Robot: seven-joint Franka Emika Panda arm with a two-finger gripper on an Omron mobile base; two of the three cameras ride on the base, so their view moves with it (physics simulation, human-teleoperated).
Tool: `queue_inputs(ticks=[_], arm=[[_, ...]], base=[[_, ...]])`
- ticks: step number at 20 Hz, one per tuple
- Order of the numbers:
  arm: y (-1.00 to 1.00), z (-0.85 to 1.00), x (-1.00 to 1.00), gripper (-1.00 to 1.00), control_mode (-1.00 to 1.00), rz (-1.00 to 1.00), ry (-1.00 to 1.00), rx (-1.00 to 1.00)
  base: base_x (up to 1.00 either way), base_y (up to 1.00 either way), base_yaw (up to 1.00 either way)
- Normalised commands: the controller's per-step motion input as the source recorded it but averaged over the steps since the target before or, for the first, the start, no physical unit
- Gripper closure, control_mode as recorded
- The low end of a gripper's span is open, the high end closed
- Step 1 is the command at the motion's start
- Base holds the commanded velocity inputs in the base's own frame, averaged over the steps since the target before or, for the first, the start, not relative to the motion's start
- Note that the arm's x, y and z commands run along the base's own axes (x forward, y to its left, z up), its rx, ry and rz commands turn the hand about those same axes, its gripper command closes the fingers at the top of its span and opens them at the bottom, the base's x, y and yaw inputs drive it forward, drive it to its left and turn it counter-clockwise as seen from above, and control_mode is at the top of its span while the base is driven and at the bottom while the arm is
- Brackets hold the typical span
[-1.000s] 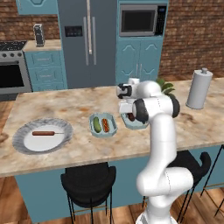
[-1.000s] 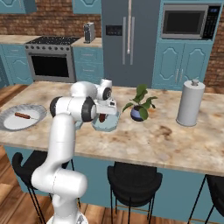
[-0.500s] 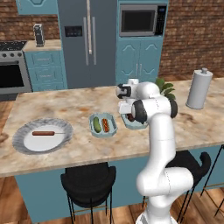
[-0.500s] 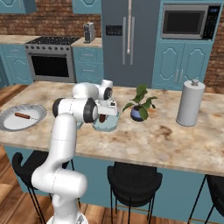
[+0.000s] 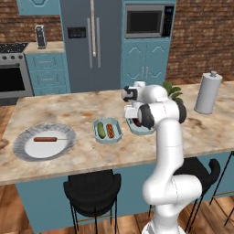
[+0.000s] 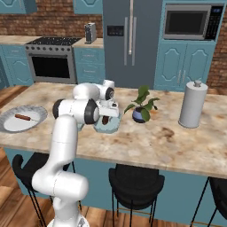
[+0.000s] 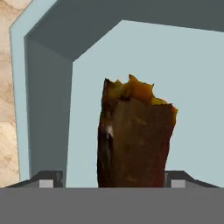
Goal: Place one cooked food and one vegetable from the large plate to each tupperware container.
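- Left base view: the large plate (image 5: 27, 140) lies at the left end of the tabletop (image 5: 82, 107) with 1 sausage (image 5: 45, 139) on its white centre. To its right sits 1 tupperware container (image 5: 108, 131) holding a green vegetable (image 5: 100, 130) beside a reddish sausage piece (image 5: 110, 130). A second tupperware container (image 5: 137, 128) lies just right of it, partly behind the arm. The gripper (image 5: 136, 119) hangs directly over this second tray, with a dark brown piece of food (image 5: 136, 122) below it. A paper towel roll (image 5: 207, 92) stands far right.
- Right base view: the gripper (image 6: 106, 116) points down into the second tray (image 6: 107, 127), next to a potted plant (image 6: 142, 105). The plate (image 6: 33, 116) is well apart at the left edge.
- Hand view: the fingertips (image 7: 49, 180) stand apart on either side of the brown food (image 7: 133, 140), a gap showing only at the left side, so nothing is clamped. The food is over the pale tray floor (image 7: 192, 78), near a cut corner.
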Motion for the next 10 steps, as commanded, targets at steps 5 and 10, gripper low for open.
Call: queue_inputs(ticks=[5,10], arm=[[0.0,0.09,-0.8,-1.0,-1.0,0.0,-0.02,0.0],[0.0,0.53,-0.93,-1.0,-1.0,-0.01,-0.1,0.0]], base=[[0.0,0.0,0.0],[0.0,0.0,0.0]])
